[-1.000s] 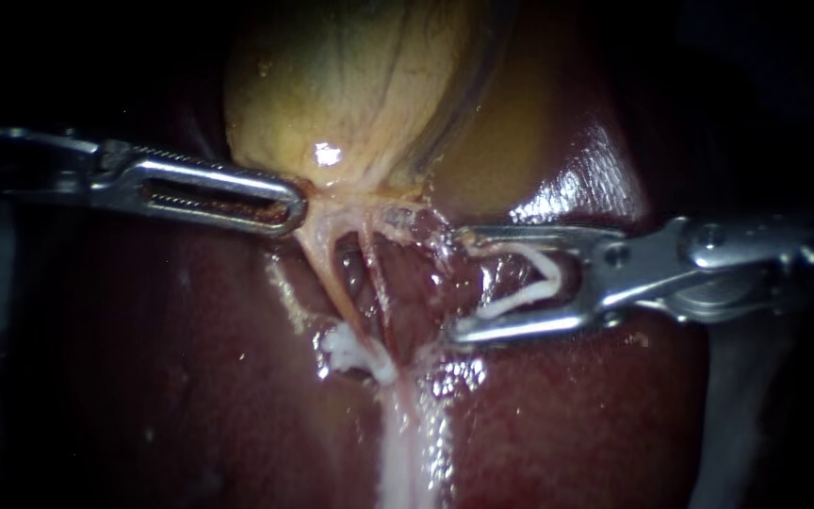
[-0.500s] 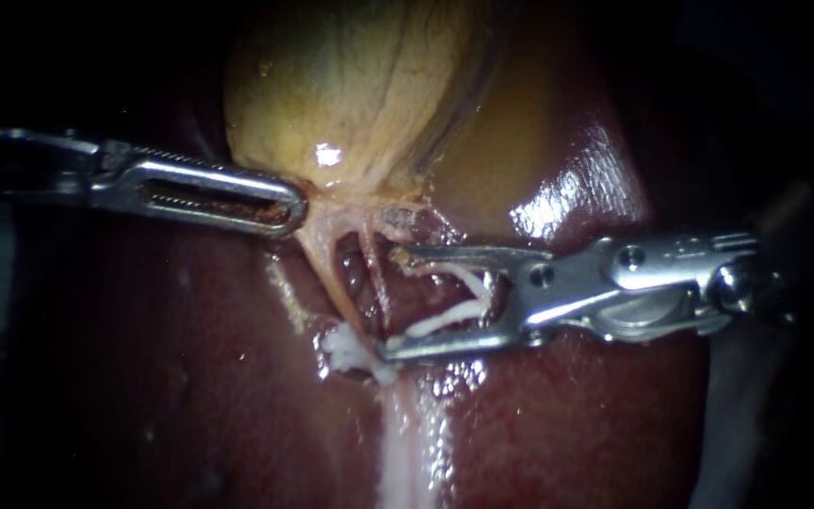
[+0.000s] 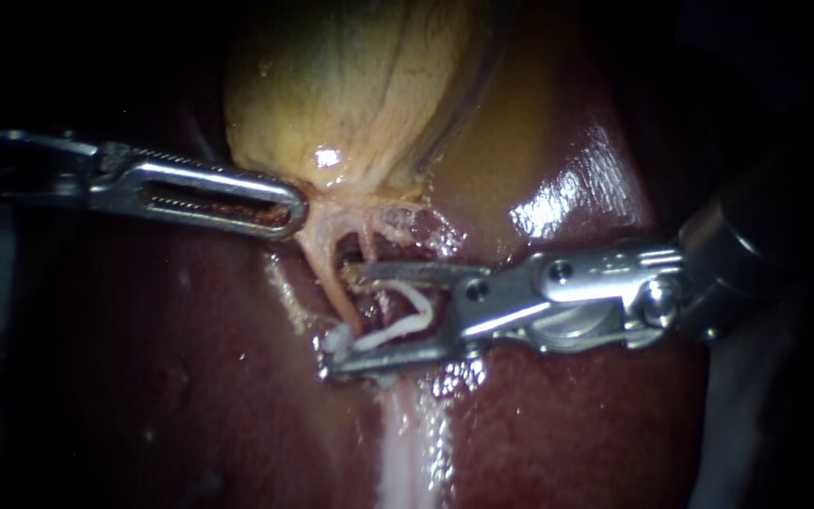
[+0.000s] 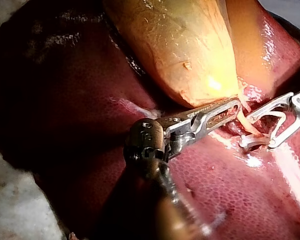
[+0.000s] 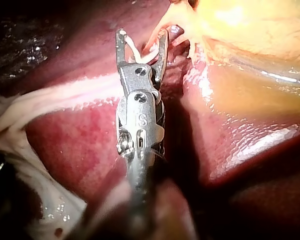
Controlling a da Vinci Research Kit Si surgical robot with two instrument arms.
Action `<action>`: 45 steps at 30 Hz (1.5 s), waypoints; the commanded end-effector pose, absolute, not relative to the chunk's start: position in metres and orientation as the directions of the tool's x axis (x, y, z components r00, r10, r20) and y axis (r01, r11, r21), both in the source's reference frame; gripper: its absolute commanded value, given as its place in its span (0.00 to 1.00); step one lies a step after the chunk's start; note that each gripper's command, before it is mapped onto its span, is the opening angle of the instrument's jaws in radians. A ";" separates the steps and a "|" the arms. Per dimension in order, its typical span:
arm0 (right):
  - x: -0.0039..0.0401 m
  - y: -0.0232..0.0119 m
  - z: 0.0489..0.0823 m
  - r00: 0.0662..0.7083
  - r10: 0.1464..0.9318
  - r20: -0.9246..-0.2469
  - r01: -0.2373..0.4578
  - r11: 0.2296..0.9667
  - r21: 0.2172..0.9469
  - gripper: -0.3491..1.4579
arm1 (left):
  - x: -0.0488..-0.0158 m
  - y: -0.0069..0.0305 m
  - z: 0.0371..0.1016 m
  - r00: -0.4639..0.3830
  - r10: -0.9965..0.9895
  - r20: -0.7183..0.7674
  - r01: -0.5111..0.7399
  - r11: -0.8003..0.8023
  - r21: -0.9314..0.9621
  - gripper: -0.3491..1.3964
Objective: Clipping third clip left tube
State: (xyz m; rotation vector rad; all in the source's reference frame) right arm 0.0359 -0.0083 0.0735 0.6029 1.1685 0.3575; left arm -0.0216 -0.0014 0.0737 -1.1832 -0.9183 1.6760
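Observation:
My left instrument comes in from the left, its slotted jaws shut on tissue at the neck of the yellow gallbladder. The left tube runs down from there, with a thinner tube beside it. My right instrument holds a white clip between jaws that stand wide apart, one on each side of the left tube. In the right wrist view the tube lies between those jaws. A white lump sits at the tube's lower end, by the lower jaw.
Dark red liver surrounds the tubes and shines wet at the upper right. A pale band of tissue runs down the liver below the tubes. In the left wrist view, my right instrument lies just beyond my left instrument's jaws.
My right instrument has moved left across the liver with its clip, until its jaws stand astride the left tube. My left instrument and the gallbladder have kept still.

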 end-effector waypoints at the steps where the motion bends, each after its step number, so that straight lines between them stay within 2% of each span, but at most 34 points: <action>1: 0.0361 -0.0082 0.0737 0.365 0.558 -0.745 0.042 0.790 0.611 0.47 | -0.0216 -0.0014 0.0737 -0.175 0.931 -0.320 -0.232 -0.355 -0.906 0.00; 13: 0.0381 -0.0074 0.0752 0.358 0.642 -0.678 -0.004 0.727 0.687 0.47 | -0.0221 -0.0016 0.0731 -0.173 0.930 -0.324 -0.235 -0.358 -0.904 0.00; 22: 0.0395 -0.0069 0.0752 0.310 0.715 -0.626 0.045 0.647 0.761 0.45 | -0.0223 -0.0017 0.0730 -0.173 0.930 -0.324 -0.236 -0.358 -0.903 0.00; 38: 0.0389 -0.0033 0.0743 0.224 0.755 -0.617 0.025 0.628 0.778 0.44 | -0.0224 -0.0017 0.0729 -0.172 0.931 -0.324 -0.237 -0.358 -0.903 0.00; 45: 0.0389 -0.0029 0.0742 0.216 0.765 -0.607 0.019 0.618 0.786 0.41 | -0.0225 -0.0018 0.0728 -0.172 0.929 -0.329 -0.237 -0.363 -0.901 0.00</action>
